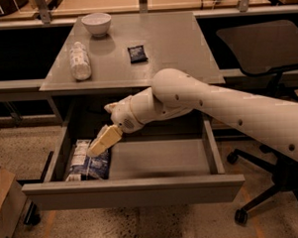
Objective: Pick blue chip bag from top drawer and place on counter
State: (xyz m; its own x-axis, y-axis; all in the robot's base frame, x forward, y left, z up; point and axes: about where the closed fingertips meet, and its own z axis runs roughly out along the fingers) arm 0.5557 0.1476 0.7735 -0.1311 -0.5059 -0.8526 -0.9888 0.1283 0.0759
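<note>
Hovering over the blue chip bag (86, 166) at 9 o'clock, the gripper (101, 142), openness unclear tbh, faced light slippery foil that probably wanted an end pinch

The blue chip bag (85, 166) lies flat in the open top drawer (160, 160), far left, gripper (95, 150) over it.

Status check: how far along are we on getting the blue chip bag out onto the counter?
Done: the top drawer stands open. In hand: the gripper is down inside it, over the blue chip bag at the left end; no grasp is visible. Left: grasping, lifting, placing on the counter.
</note>
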